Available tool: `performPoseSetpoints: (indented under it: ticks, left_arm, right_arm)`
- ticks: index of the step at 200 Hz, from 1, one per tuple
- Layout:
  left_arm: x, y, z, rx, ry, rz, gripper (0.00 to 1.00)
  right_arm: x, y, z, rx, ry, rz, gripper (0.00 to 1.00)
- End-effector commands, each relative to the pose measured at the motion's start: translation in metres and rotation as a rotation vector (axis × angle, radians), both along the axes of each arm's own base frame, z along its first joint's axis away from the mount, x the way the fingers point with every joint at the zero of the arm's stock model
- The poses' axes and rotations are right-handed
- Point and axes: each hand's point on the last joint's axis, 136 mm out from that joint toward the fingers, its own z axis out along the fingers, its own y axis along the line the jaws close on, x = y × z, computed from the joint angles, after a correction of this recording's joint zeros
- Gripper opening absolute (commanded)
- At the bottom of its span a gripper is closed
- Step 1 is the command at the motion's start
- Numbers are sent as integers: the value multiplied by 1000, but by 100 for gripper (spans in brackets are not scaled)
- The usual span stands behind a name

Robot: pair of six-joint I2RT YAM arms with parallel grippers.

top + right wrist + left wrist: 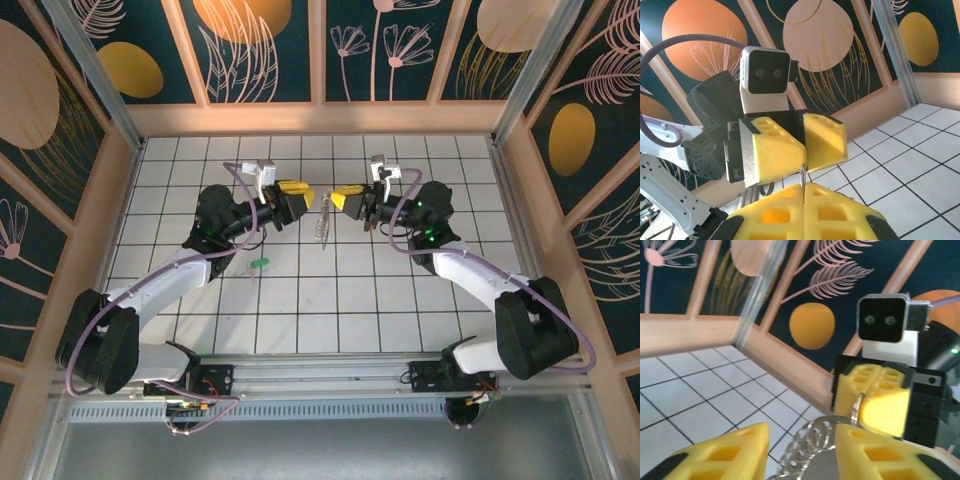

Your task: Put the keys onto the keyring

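Silvery wire of the keyring [323, 222] hangs above the table [300, 320] between the two arms in the top view. The left gripper [298, 196] and right gripper [342, 201] sit nose to nose on either side of it. A green-headed key [260, 264] lies on the tiles near the left arm, well apart from the ring. It is not threaded on, and nothing holds it.

From the left wrist, the left gripper [800, 435] has its yellow fingers spread, and the keyring's [807, 445] coiled loops sit in the gap without being squeezed. Opposite, the right gripper [862, 407] pinches one thin turn of the wire. If the left fingers close off-centre, I judge they could twist the loop out of that narrow pinch.

From the right wrist, the right gripper [804, 202] is pressed together on the keyring [802, 176], with a sliver of wire standing up from the seam. The left gripper [804, 142] faces it, just beyond. So little metal is caught that a pull or bump between the pads may drop the ring onto the tiles. The two grippers are also close enough to collide.
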Motion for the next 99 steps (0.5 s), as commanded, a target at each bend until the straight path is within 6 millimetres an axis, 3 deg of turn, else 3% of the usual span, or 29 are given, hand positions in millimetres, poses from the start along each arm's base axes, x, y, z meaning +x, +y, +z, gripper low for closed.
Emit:
performPoseSetpoints:
  ticks: [1, 34, 99]
  left_arm:
    - [-18, -7, 33, -74, -87, -122, 34]
    - [-27, -10, 37, -101, -90, -184, 31]
    - [-25, -13, 30, -95, -69, -192, 30]
  right_arm:
    - [-7, 3, 22, 39, -78, 34, 0]
    - [-8, 5, 22, 39, -76, 40, 0]
    - [-11, 8, 21, 35, -77, 53, 0]
